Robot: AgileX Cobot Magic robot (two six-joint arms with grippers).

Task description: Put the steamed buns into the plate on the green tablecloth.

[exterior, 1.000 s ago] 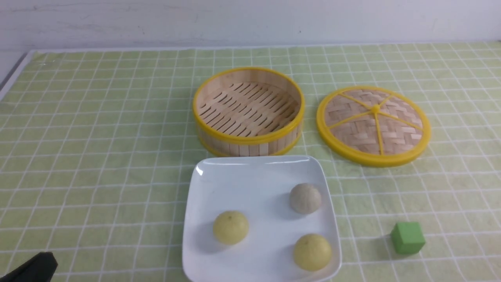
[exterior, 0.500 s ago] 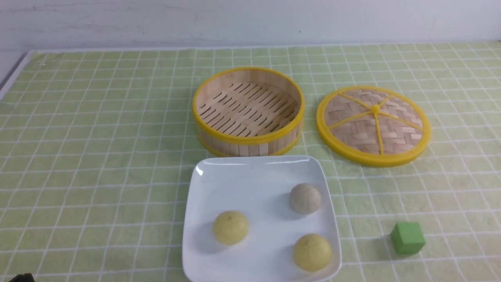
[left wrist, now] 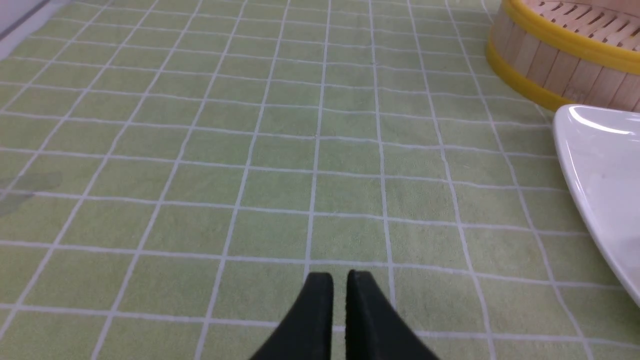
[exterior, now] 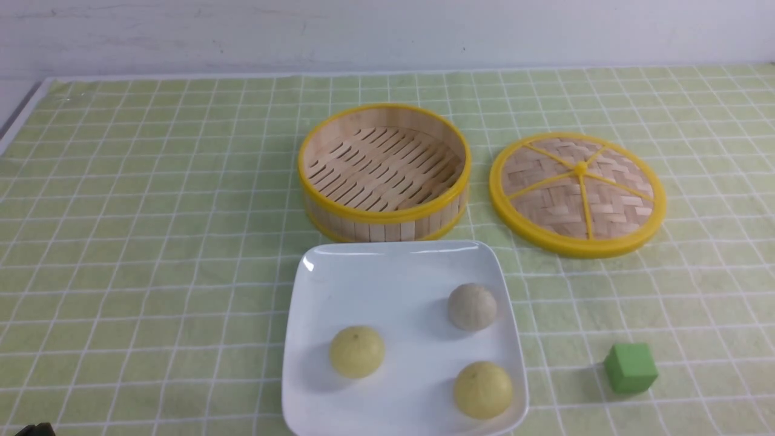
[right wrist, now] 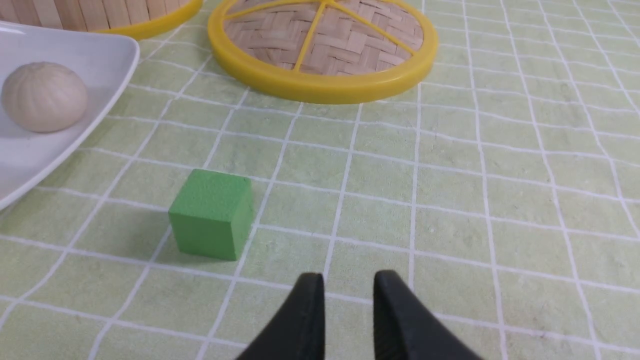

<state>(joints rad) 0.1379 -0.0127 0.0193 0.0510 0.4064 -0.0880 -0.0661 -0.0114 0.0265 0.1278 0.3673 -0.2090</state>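
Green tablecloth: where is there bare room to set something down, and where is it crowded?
The green tablecloth lies bare across the whole stretch left of the plate and steamer basket, and along the far edge behind the lid. Crowded: the middle, where basket meets plate; the green cube occupies the near right.

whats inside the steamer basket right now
Nothing: the steamer basket shows only its bare slatted floor. All three buns sit on the white plate in front of it. The near inner wall is hidden.

Left black two-fingered tool [left wrist: 339, 280]: narrow gap, holding nothing. Right black two-fingered tool [right wrist: 348, 282]: wider gap, also holding nothing.
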